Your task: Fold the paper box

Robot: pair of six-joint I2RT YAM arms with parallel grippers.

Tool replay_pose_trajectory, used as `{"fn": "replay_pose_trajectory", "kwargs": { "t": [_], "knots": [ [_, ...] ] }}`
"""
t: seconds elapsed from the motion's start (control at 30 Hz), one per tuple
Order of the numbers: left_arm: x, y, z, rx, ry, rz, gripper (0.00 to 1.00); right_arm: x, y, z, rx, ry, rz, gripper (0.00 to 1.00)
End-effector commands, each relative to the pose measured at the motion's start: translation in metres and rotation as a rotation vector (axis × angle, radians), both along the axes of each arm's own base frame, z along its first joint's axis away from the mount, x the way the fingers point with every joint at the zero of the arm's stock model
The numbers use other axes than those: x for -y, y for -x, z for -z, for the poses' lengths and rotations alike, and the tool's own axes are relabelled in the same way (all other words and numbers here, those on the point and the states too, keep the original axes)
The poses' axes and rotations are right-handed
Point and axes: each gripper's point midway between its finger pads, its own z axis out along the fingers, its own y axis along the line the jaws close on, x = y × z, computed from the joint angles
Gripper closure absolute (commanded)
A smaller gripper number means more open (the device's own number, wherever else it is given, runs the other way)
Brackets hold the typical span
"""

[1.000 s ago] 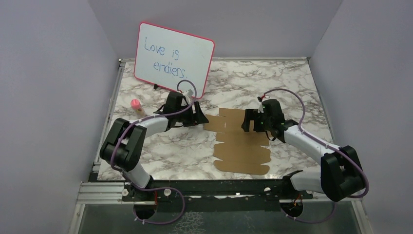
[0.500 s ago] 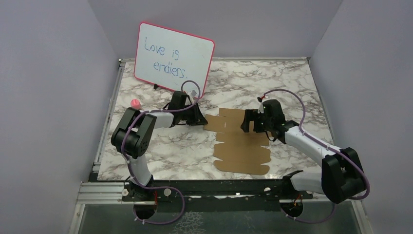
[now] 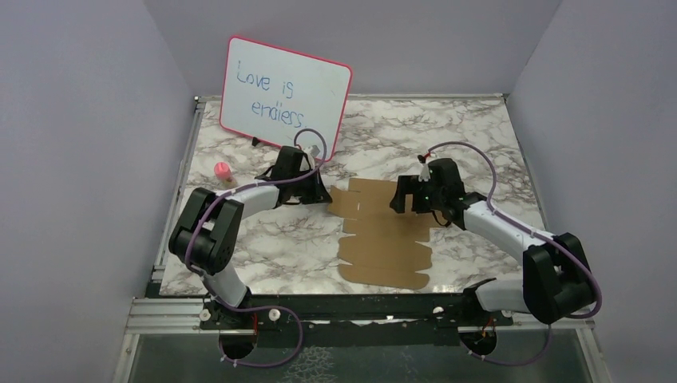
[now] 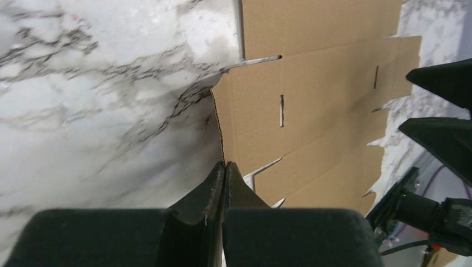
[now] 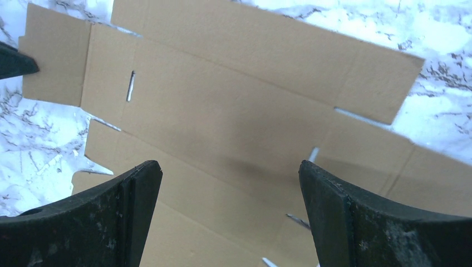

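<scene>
Paper box (image 3: pixel 383 239) shifted as left pincer (image 3: pixel 322 191) closed

Within the last second the left pincer went from spread to pressed together, its tips at the left edge of the paper box. The box lay as a mostly flat, unfolded sheet on the desk (image 3: pixel 271 239), between the two arms. Over that same second the sheet slid a little toward the left arm and the near edge. The left flap stood only slightly raised, so folding seemed barely begun, and the closing looked like a first try at an edge. The right pincer (image 3: pixel 403 198) stood spread wide over the sheet's far part.

The top view hid the contact itself. The left wrist view showed the tips meeting right at the sheet's edge, though whether cardboard was nipped between them could not be told. The right wrist view showed its own fingers (image 5: pixel 139 183) well apart over a slotted panel.
</scene>
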Motion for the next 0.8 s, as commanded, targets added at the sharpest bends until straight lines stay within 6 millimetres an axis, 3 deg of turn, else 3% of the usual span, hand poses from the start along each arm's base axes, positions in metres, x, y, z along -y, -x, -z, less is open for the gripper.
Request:
{"fn": "replay_pose_trajectory", "kwargs": {
  "t": [0.0,0.23,0.33,0.5,0.6,0.7,0.77],
  "knots": [
    [-0.032,0.009,-0.003,0.036,-0.172,-0.017,1.0,-0.016,-0.02,-0.02,0.061,-0.062,-0.033,0.0],
    [-0.076,0.02,-0.003,0.026,-0.251,-0.115,1.0,-0.032,-0.036,-0.023,0.064,-0.113,-0.059,0.0],
    [-0.085,0.022,-0.003,0.013,-0.24,-0.148,0.99,-0.037,-0.039,-0.02,0.053,-0.126,-0.07,0.0],
    [-0.089,0.018,-0.015,0.038,-0.22,-0.171,0.83,-0.042,-0.046,-0.016,0.05,-0.151,-0.06,0.0],
    [-0.095,0.012,-0.026,0.063,-0.212,-0.197,0.63,-0.041,-0.052,-0.017,0.067,-0.153,-0.049,0.0],
    [-0.103,0.005,-0.039,0.093,-0.199,-0.225,0.5,-0.036,-0.06,-0.021,0.078,-0.183,-0.027,0.0],
    [-0.105,-0.003,-0.047,0.113,-0.185,-0.235,0.46,-0.03,-0.065,-0.022,0.07,-0.227,-0.012,0.0]
  ]
}}
